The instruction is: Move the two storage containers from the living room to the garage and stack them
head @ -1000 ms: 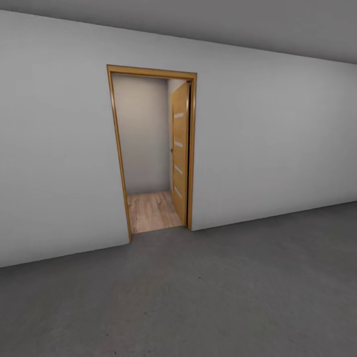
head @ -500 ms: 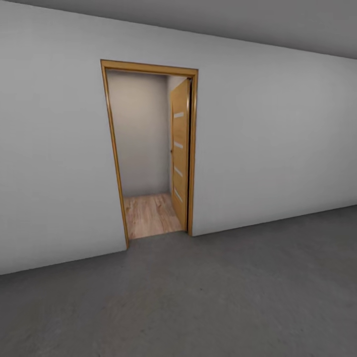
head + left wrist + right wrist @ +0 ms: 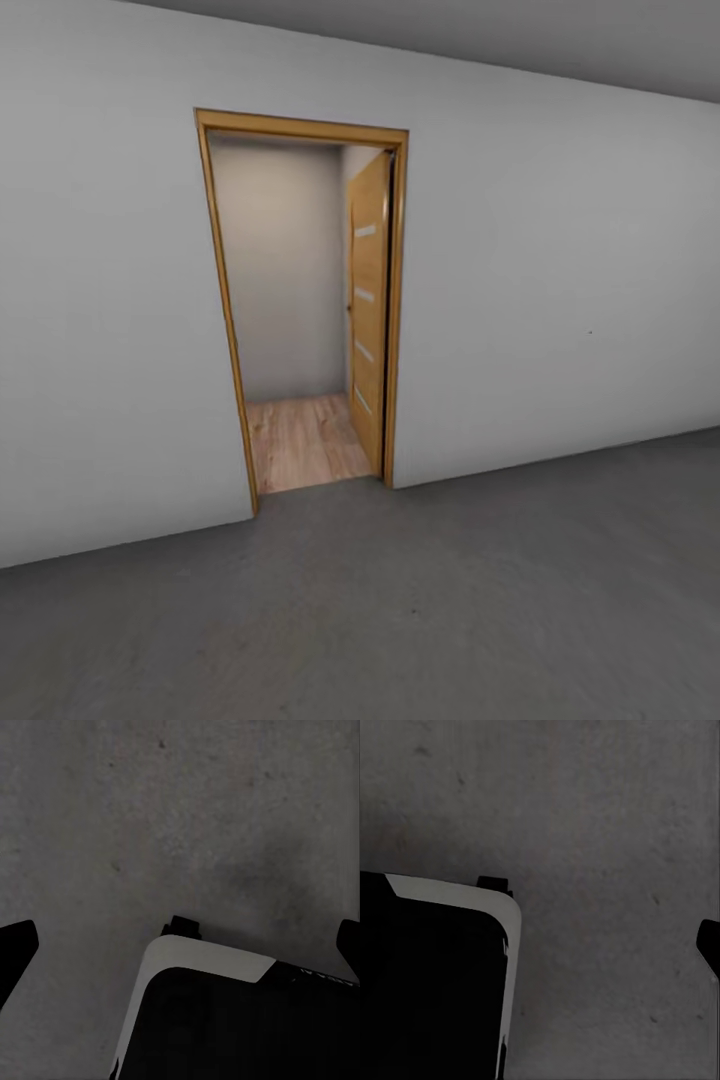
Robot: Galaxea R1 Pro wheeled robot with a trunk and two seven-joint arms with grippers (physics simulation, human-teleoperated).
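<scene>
The two storage containers are out of view. I stand in the garage on its dark grey concrete floor (image 3: 450,600), facing a pale grey wall (image 3: 560,300). In the left wrist view my left gripper (image 3: 180,945) hangs open above the floor, with dark fingertips (image 3: 15,945) at both edges and nothing between them. My right gripper (image 3: 540,945) also hangs over bare concrete, and one fingertip (image 3: 709,945) shows at the far edge, spread wide and holding nothing.
A wood-framed doorway (image 3: 300,300) opens in the wall ahead, its door (image 3: 368,300) swung inward on the right. Light wood plank flooring (image 3: 305,440) lies beyond it. My black and white base (image 3: 225,1020) (image 3: 435,975) sits under both wrists.
The whole head view has shifted: the doorway looks larger and nearer, so the camera has moved toward it. Nothing else has changed.
</scene>
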